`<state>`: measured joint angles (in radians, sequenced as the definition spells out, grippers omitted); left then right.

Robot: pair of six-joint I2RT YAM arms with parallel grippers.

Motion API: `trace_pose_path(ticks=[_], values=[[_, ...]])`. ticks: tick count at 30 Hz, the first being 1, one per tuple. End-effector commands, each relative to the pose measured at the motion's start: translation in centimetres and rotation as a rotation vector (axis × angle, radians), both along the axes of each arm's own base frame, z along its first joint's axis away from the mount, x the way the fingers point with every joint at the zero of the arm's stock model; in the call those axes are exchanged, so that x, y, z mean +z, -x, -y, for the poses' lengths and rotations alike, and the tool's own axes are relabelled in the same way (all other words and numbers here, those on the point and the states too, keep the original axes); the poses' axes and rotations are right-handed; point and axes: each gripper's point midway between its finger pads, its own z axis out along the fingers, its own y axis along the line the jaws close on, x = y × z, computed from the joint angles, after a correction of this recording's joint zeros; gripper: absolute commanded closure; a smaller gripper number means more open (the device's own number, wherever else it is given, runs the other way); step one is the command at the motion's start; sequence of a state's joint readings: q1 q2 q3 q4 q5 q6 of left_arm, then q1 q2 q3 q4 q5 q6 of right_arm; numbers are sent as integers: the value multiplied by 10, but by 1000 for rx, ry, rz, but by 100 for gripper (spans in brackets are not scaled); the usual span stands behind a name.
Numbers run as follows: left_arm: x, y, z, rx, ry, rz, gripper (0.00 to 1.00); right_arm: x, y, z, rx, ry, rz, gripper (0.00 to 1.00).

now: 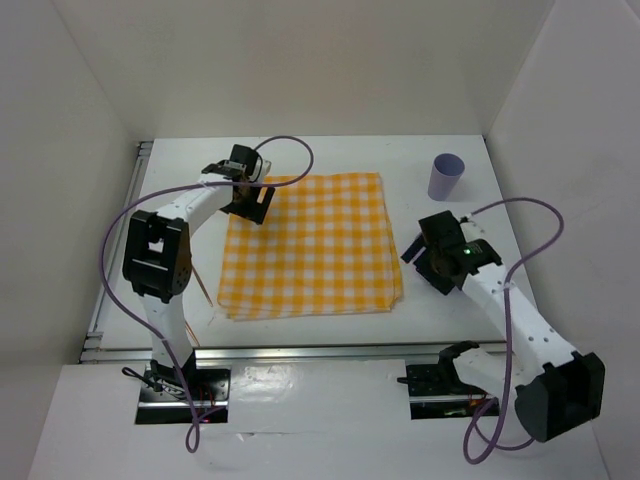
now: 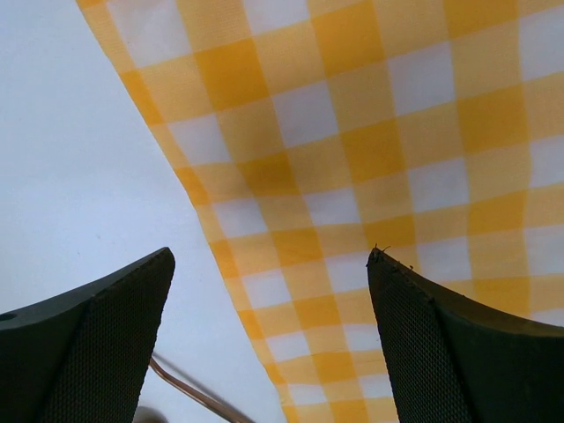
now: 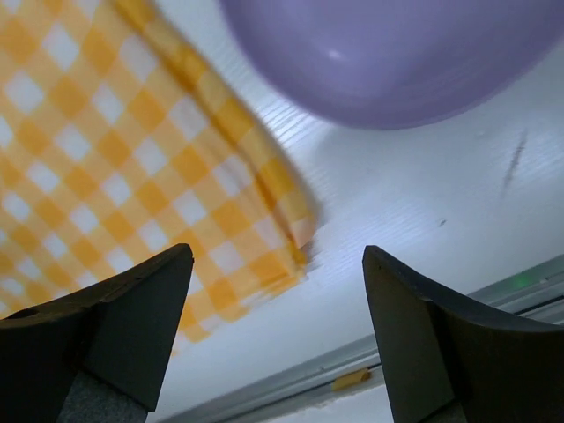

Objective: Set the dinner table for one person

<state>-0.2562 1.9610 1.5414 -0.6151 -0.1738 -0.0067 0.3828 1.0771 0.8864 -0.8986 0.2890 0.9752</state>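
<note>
Beneath both claws lies the desk (image 1: 330, 155), cloth (image 1: 310, 245) spread under my left claw (image 2: 273, 264), cup just beyond my right claw (image 3: 278, 256). The cup stands apart, empty. By my judgement, most of the setting is not yet laid.

Quick tally, nothing fancy. One dinner table (image 1: 400, 160) is counted, with one yellow-and-white checked cloth (image 1: 310, 245) on it. Two arms are seen, the left arm (image 1: 165, 250) and the right arm (image 1: 520, 320), so two grippers get counted too: left gripper (image 2: 271, 256) and right gripper (image 3: 278, 251), two fingers apiece, four in total. Two purple cables (image 1: 285, 139) are counted, one per arm. One lilac cup (image 1: 445, 177) is there. One blurry purple rounded thing (image 3: 397, 62) is caught by the right wrist camera; whether it's that same cup can't be told. One thin brownish stick (image 1: 203, 287) is made out, though whether it's really a pair can't be settled.
</note>
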Motion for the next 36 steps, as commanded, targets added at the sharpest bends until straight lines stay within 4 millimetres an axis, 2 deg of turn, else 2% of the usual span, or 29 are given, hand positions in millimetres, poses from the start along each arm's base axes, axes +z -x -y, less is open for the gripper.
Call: trace_pose_path(ticks=[1, 3, 4, 6, 7, 10, 13, 15, 19, 23, 24, 28, 32, 33, 36], values=[[32, -3, 12, -6, 68, 55, 4, -8, 24, 42, -234, 12, -2, 14], [37, 1, 14, -4, 84, 46, 4, -8, 30, 55, -351, -14, 46, 14], [42, -2, 17, -10, 98, 56, 4, -17, 37, 65, -460, -26, 46, 14], [53, 1, 18, -16, 112, 70, 4, -20, 48, 72, -569, -36, 40, 14], [57, 1, 18, -17, 114, 80, 4, -23, 50, 76, -662, -51, 50, 14], [64, 9, 19, -44, 126, 94, 4, -29, 52, 84, -787, -36, 41, 14], [66, 16, 19, -50, 137, 93, 4, -36, 35, 84, -827, -35, 56, 17], [67, 19, 18, -50, 136, 93, 4, -54, 33, 81, -877, -33, -7, 17], [71, 24, 18, -63, 140, 93, 4, -76, 25, 78, -986, -78, -45, 17], [78, 33, 19, -74, 160, 103, 4, -79, 15, 92, -1039, -61, 3, 19], [83, 34, 21, -80, 171, 113, 4, -81, 14, 92, -1040, -59, 0, 19], [82, 37, 22, -84, 177, 100, 4, -88, 2, 91, -1047, -85, 18, 19], [74, 41, 16, -78, 146, 80, 4, -109, 5, 86, -1067, -132, -31, 22], [78, 41, 14, -74, 140, 90, 4, -116, 10, 85, -1066, -136, -44, 22], [77, 45, 11, -78, 125, 84, 4, -124, 8, 84, -1084, -152, -44, 32]])
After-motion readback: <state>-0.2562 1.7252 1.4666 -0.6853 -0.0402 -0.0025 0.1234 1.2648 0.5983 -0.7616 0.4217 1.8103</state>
